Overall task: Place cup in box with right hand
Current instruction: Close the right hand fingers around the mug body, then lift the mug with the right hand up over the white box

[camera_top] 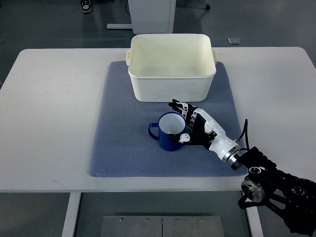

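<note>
The blue cup (169,131) stands upright on the blue mat (118,148) just in front of the empty white box (172,81), the right hand (193,124) open around its side, so lifting and placing inside remain undone.

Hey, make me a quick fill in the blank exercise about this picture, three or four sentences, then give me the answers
1. The blue cup stands on a grey-blue ____.
2. The right hand is open around the cup on the side opposite its ____.
3. The cream box at the far edge of the mat holds ____.
4. The white table shows no ____ hand.

Missing words: mat; handle; nothing; left
</note>
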Motion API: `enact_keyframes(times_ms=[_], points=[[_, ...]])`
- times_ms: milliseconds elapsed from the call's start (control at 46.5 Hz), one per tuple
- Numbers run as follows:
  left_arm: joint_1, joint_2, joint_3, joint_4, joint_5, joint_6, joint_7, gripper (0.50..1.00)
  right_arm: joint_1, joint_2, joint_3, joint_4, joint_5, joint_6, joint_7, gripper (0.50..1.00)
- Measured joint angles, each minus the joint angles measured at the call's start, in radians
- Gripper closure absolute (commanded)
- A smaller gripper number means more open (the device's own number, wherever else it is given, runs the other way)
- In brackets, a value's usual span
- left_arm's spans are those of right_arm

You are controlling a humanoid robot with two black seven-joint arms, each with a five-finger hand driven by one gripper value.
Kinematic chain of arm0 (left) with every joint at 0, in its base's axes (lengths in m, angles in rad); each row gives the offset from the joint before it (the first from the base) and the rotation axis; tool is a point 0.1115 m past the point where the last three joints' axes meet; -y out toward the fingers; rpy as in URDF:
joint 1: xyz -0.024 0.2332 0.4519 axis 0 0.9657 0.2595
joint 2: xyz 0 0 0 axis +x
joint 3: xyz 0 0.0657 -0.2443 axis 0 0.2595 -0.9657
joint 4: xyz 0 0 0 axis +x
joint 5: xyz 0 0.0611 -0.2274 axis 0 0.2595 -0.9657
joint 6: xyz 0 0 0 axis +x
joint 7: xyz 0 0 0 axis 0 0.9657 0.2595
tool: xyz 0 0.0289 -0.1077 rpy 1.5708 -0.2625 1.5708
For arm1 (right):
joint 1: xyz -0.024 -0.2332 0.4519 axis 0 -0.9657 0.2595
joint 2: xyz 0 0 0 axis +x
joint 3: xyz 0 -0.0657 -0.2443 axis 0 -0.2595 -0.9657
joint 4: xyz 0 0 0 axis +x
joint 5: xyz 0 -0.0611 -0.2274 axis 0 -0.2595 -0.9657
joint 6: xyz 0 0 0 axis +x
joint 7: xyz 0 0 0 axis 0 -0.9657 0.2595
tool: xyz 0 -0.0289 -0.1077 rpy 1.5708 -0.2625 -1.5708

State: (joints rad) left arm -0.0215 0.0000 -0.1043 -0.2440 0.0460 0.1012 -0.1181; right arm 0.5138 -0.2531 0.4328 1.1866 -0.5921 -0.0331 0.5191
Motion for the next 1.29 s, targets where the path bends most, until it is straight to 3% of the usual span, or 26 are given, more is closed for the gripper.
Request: enact_keyframes(times_ms=[839,882,968,1011,1054,1290], points=[[0.000,0.000,0.000,0.000,0.000,0.000,0.000,0.500,-0.004,0.028,-0.055,-0.051,0.001,-0.002,0.013,0.509],[0.000,0.000,0.000,0.000,0.000,0.000,0.000,0.500,-0.007,0.030,-0.055,-0.051,0.001,-0.002,0.013,0.536],[0.000,0.000,0.000,0.000,0.000,0.000,0.000,0.500,-0.008,0.032,-0.055,-0.051,0.002,-0.002,0.016,0.657],[0.000,0.000,0.000,0.000,0.000,0.000,0.000,0.500,-0.009,0.032,-0.056,-0.051,0.002,-0.001,0.019,0.786],[0.000,0.000,0.000,0.000,0.000,0.000,0.000,0.500,-0.009,0.031,-0.056,-0.050,0.002,0.000,0.022,0.993],[0.000,0.000,0.000,0.000,0.000,0.000,0.000,0.500,0.000,0.031,-0.072,-0.045,0.004,0.001,0.030,1.000]])
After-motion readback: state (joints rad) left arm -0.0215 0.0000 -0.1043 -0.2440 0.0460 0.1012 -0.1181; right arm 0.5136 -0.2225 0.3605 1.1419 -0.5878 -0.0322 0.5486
